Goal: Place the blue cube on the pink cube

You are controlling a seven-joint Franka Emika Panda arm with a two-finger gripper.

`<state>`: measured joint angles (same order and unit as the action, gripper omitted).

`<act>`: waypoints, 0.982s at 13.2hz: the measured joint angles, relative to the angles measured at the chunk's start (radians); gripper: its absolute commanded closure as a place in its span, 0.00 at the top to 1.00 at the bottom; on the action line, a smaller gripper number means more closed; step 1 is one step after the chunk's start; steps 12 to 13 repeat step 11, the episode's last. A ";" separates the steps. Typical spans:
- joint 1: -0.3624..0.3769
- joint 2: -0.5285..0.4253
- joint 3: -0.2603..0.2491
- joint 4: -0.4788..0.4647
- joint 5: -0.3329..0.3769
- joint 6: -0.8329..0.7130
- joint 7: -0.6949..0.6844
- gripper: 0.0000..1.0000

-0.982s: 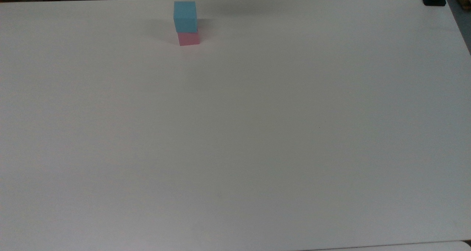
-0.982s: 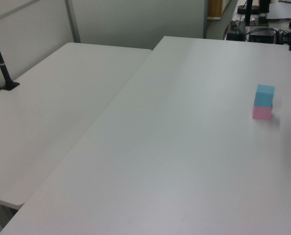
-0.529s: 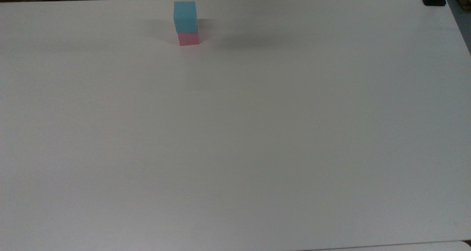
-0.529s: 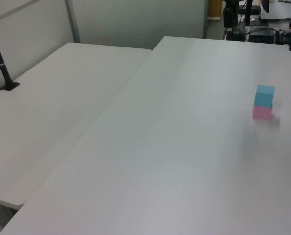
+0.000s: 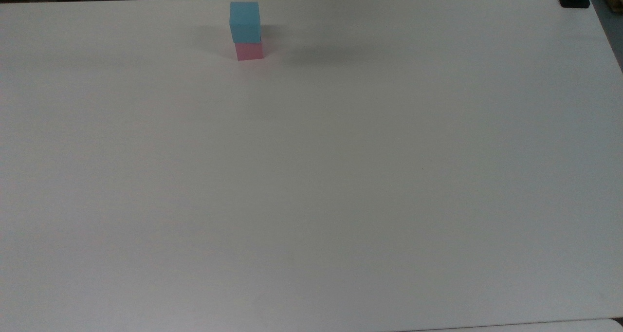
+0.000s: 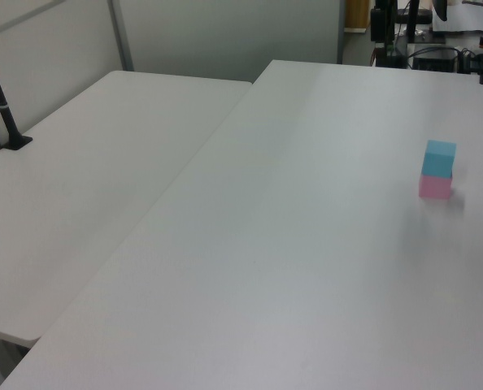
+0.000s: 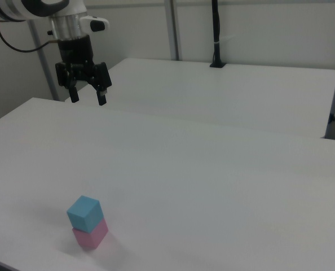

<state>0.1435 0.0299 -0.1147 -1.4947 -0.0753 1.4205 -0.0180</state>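
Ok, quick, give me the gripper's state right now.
Gripper: open, holding nothing, raised above the table, well away from the blue cube that sits on the pink cube.

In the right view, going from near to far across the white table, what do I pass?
Small matte pink cube with the small light-blue cube stacked on it → black two-finger gripper, fingers open, hanging above the table's far side.

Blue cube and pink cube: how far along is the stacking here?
Done: the blue cube sits squarely on the pink cube, on the white table. In hand: nothing; the pincer hangs open and empty, high above the table and well away from the stack. Left: nothing visible remains.
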 measured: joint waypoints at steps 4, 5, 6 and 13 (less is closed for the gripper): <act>0.002 0.009 0.000 0.000 0.000 0.058 0.000 1.00; 0.002 0.013 0.000 0.000 0.000 0.075 0.000 1.00; 0.002 0.017 0.000 0.000 0.000 0.091 0.000 1.00; -0.004 0.018 0.000 0.000 0.000 0.134 0.084 1.00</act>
